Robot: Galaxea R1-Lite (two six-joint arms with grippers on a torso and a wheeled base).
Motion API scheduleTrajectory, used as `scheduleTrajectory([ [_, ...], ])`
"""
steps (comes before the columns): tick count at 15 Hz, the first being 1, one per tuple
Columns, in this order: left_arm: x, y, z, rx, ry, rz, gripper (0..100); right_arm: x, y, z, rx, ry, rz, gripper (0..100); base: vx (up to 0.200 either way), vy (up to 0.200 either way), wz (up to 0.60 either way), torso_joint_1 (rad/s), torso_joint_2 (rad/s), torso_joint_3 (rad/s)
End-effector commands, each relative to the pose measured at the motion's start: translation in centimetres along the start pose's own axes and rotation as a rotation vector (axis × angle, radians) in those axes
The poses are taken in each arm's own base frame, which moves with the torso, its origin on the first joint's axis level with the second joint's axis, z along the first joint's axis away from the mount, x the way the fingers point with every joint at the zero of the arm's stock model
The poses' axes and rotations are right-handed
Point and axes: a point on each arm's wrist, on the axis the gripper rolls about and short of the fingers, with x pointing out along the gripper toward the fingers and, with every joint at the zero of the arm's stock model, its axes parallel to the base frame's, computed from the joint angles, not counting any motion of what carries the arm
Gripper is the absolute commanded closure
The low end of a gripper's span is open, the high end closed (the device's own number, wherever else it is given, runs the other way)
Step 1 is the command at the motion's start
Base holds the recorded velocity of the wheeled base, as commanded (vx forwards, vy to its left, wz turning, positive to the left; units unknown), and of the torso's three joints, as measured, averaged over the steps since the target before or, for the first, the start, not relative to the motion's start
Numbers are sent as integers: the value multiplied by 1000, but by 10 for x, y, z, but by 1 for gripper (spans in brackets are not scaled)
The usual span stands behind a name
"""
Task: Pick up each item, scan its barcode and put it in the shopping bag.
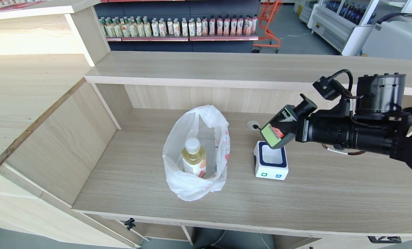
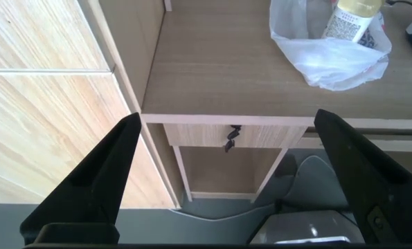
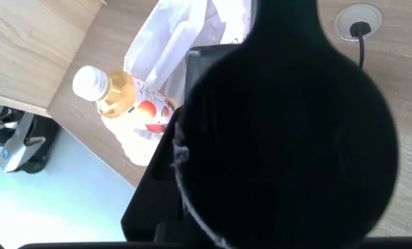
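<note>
A white plastic shopping bag [image 1: 211,128] stands open in the middle of the wooden counter [image 1: 330,193]. A bottle of yellow drink with a white cap [image 1: 193,157] stands upright inside it. To the bag's right sits a white scanner with a blue rim [image 1: 271,160]. My right gripper [image 1: 286,125] is shut on a small dark pack with a green face [image 1: 272,135], held tilted just above the scanner. In the right wrist view the dark pack [image 3: 289,138] hides the fingers, with the bottle [image 3: 115,90] and bag [image 3: 185,34] beyond. My left gripper [image 2: 223,187] hangs open and empty higher than the counter top.
A cable grommet [image 1: 253,125] lies behind the scanner. A raised shelf [image 1: 226,67] runs along the back and a wooden side wall [image 1: 64,138] closes the left. A key hangs in the drawer [image 2: 230,137] under the counter. Shelves of bottles [image 1: 178,27] stand far behind.
</note>
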Motion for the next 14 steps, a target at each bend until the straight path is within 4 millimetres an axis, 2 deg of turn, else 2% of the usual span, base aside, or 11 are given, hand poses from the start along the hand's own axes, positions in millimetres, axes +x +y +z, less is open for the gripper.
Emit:
scheduleTrajectory([
  [1,0,0,0,0,3,-1,0,38,7,-20,-37,57,44,100,0,0,0,0,0,0],
  [3,0,0,0,0,1,-1,0,71,2,-37,-189,31,47,100,0,0,0,0,0,0],
  [7,0,0,0,0,1,-1,0,122,0,-49,-299,-12,82,100,0,0,0,0,0,0],
  [11,0,0,0,1,1,-1,0,161,8,-50,-326,-49,118,100,0,0,0,0,0,0],
  [14,0,0,0,1,1,-1,0,181,16,-52,-340,-77,177,100,0,0,0,0,0,0],
])
